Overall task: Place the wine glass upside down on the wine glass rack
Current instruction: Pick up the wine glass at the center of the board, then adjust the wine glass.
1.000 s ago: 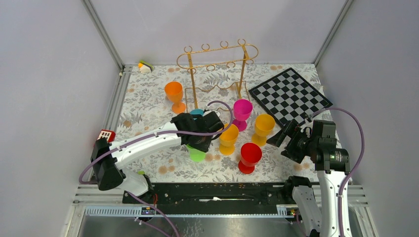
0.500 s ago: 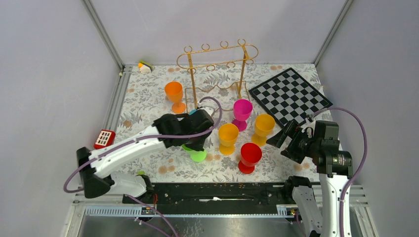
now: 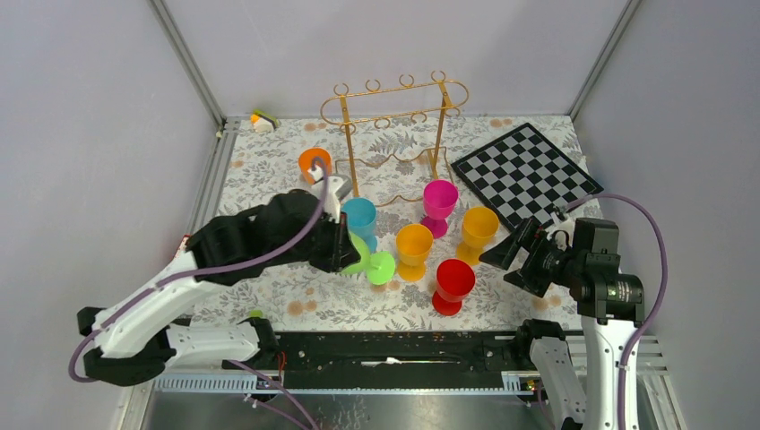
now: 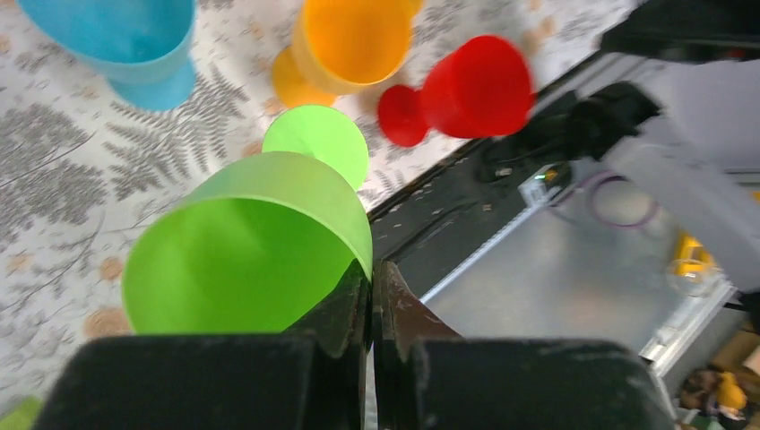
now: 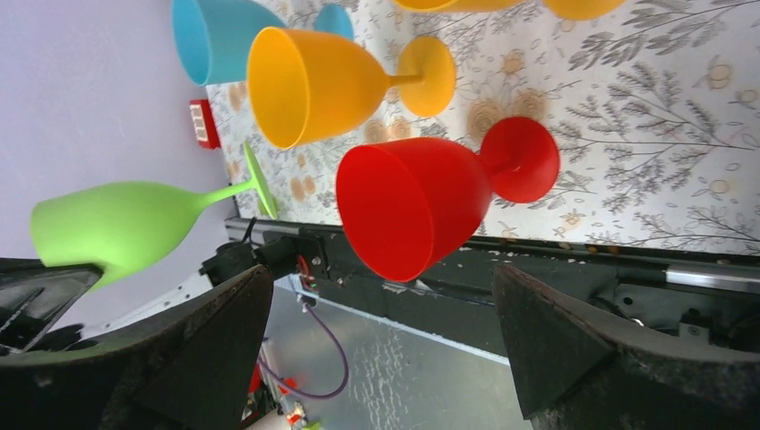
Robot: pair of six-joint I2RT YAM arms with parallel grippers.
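Green wine glass (image 3: 370, 262) pinched at rim by left gripper (image 4: 372, 291), jaws clamped on wall; glass off cloth, tipped sideways, foot toward right; inverting and hanging not yet done; wine glass rack (image 3: 394, 100) at back, nothing hung on it; right gripper (image 3: 504, 251) spread wide, holding nothing; blue glass (image 3: 360, 218) and magenta glass (image 3: 439, 199) stand between held glass and rack; orange glass (image 3: 314, 164) beside rack's left post.

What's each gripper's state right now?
Left gripper: closed on the rim of the green wine glass.
Right gripper: open, holding nothing.
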